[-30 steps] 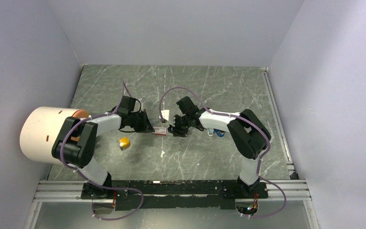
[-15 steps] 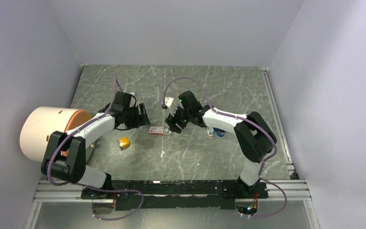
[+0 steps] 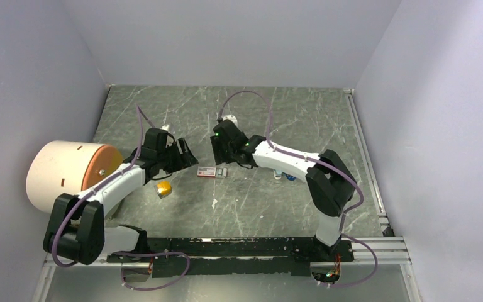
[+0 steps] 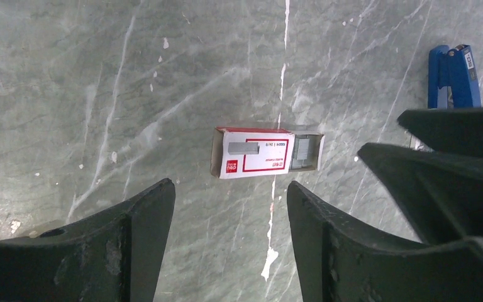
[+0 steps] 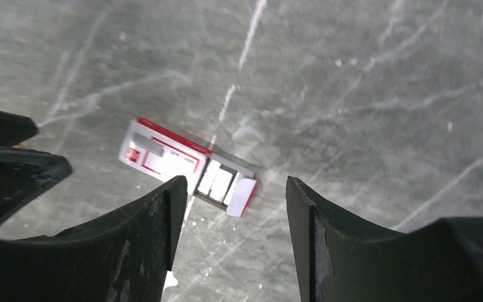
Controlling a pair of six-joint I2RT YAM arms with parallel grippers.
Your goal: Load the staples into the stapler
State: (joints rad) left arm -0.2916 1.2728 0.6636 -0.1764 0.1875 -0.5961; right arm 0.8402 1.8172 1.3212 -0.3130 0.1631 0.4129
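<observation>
A small red-and-white box (image 4: pixel 255 153) lies flat on the marble table, its inner tray slid out at one end. The grey staples (image 4: pixel 305 153) sit in that tray and show again in the right wrist view, staples (image 5: pixel 219 181). My left gripper (image 4: pixel 229 189) hovers open just short of the box, holding nothing. My right gripper (image 5: pixel 236 185) is open too, above the tray end, with nothing between its fingers. From above, the box (image 3: pixel 206 172) lies between the left gripper (image 3: pixel 187 158) and the right gripper (image 3: pixel 222 162). The blue stapler (image 4: pixel 454 77) lies further right, partly behind the right arm, stapler (image 3: pixel 291 177).
An orange-yellow block (image 3: pixel 163 189) lies on the table below the left forearm. A big white cylinder with an orange end (image 3: pixel 63 176) stands at the left edge. Grey walls close in the table on three sides.
Both grippers were at the box's ends, the left one shut. They have opened and drawn back, the left toward the cylinder, the right up and leftward. The box stays on the table.
</observation>
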